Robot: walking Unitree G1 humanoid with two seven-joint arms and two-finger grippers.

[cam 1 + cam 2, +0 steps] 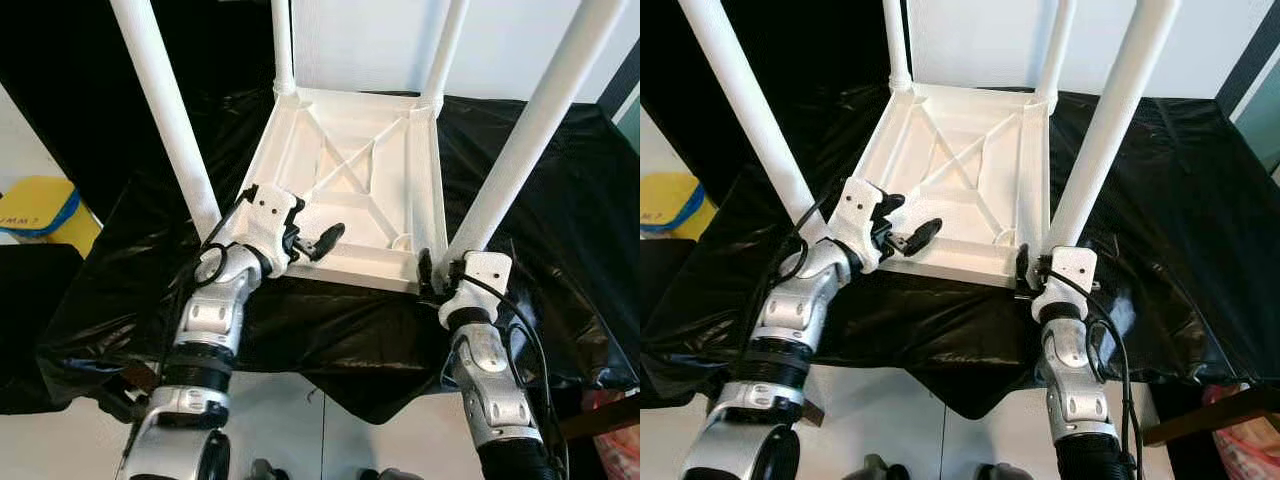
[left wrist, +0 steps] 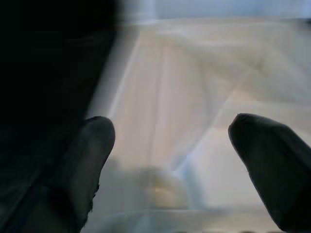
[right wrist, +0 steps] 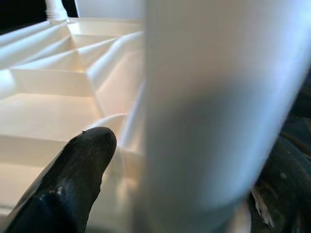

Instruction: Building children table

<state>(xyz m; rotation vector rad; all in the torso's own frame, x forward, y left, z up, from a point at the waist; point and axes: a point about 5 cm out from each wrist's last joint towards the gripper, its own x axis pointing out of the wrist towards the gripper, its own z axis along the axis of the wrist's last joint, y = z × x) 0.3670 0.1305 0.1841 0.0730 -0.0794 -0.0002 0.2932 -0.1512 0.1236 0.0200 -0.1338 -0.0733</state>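
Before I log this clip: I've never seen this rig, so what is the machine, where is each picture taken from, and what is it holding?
This is a humanoid robot with two silver arms, each ending in two black fingers. The two wide pictures come from a camera on its head, looking down. The two close-ups come from cameras on its wrists.

A white plastic children's table lies upside down on a black sheet, its four legs pointing up. The right gripper sits at the base of the near right leg, fingers either side of it. The left gripper is open over the underside, by the near left leg.
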